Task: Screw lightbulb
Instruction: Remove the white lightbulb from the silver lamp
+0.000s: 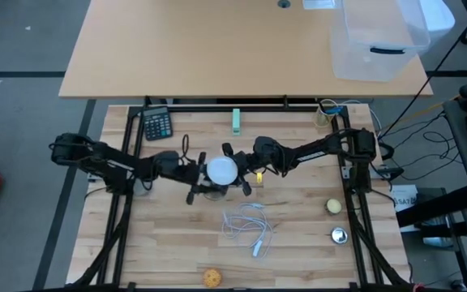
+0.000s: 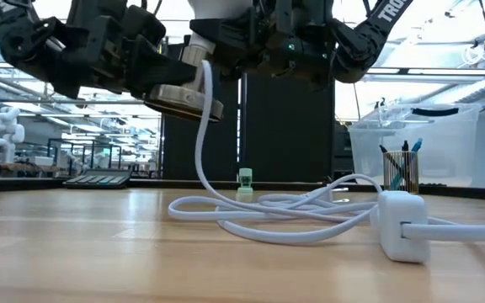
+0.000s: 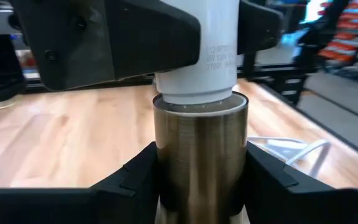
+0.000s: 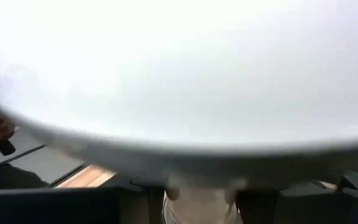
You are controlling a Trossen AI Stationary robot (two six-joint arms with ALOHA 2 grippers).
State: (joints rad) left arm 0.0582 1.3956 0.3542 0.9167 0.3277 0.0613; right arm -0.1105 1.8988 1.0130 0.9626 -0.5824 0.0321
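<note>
Left gripper [image 3: 201, 180]: I see it part-spread, pinching the metal socket [image 3: 200, 149].
Right gripper [image 1: 244, 173]: I see it clamping the lightbulb [image 1: 221, 170].
Lightbulb: seated in the socket's top.

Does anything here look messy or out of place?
Mostly the white cord: it lies in a loose tangle on the table, its plug block tipped on its side. The lightbulb sits straight in its metal socket, held between both grippers.

Grey floor [image 1: 23, 49] — light wooden desk [image 1: 217, 49] behind worktable [image 1: 298, 243]; bright windows [image 2: 428, 76].
</note>
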